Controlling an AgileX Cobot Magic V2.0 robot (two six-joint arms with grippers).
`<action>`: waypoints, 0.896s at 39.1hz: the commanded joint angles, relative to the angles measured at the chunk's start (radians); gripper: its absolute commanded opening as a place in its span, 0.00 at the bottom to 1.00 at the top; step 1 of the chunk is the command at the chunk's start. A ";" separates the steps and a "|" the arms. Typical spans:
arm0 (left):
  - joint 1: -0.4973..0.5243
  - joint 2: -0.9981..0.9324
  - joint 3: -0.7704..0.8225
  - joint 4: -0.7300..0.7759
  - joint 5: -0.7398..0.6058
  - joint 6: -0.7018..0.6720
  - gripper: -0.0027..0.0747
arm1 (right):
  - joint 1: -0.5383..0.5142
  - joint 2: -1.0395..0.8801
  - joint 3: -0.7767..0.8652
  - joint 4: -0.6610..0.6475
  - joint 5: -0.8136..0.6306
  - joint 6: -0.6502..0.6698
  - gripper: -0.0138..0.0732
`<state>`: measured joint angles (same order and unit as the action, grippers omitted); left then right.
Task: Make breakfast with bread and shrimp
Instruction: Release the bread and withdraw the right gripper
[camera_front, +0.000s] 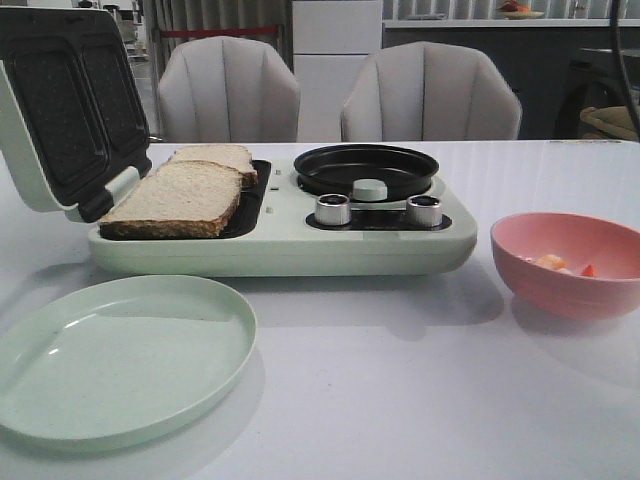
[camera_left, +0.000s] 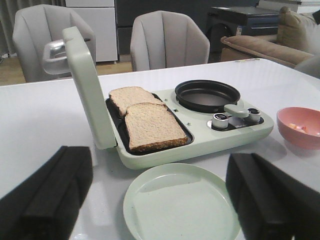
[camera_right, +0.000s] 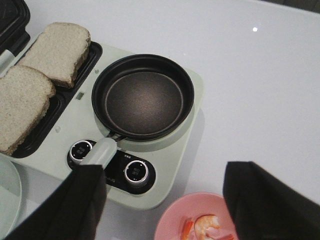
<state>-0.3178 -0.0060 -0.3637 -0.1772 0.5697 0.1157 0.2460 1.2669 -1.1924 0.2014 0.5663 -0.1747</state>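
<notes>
Two bread slices lie in the open sandwich maker's tray, the near slice (camera_front: 178, 198) (camera_left: 154, 125) (camera_right: 20, 107) and the far slice (camera_front: 216, 158) (camera_left: 131, 96) (camera_right: 58, 51). The shrimp (camera_right: 207, 225) (camera_front: 552, 263) lies in the pink bowl (camera_front: 570, 262) (camera_left: 300, 126) (camera_right: 172, 224) at the right. My left gripper (camera_left: 160, 200) is open and empty above the pale green plate (camera_left: 177, 205) (camera_front: 110, 355). My right gripper (camera_right: 167, 205) is open and empty above the bowl's near rim. Neither gripper shows in the front view.
The green breakfast machine (camera_front: 290, 235) has its lid (camera_front: 65, 100) raised at the left, a black frying pan (camera_front: 365, 168) (camera_right: 142, 96) and two knobs (camera_front: 333, 209) (camera_front: 424, 210). Two grey chairs (camera_front: 230, 90) (camera_front: 430, 92) stand behind the white table.
</notes>
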 joint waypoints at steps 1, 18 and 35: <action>0.001 -0.013 -0.027 -0.017 -0.083 -0.007 0.81 | -0.006 -0.133 0.096 0.033 -0.193 0.000 0.83; 0.001 -0.013 -0.027 -0.017 -0.083 -0.007 0.81 | -0.002 -0.642 0.636 0.033 -0.485 0.000 0.83; 0.001 -0.013 -0.027 -0.017 -0.083 -0.007 0.81 | -0.002 -1.213 0.937 0.047 -0.440 0.000 0.83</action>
<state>-0.3178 -0.0060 -0.3637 -0.1772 0.5697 0.1157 0.2460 0.0947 -0.2619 0.2447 0.1682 -0.1743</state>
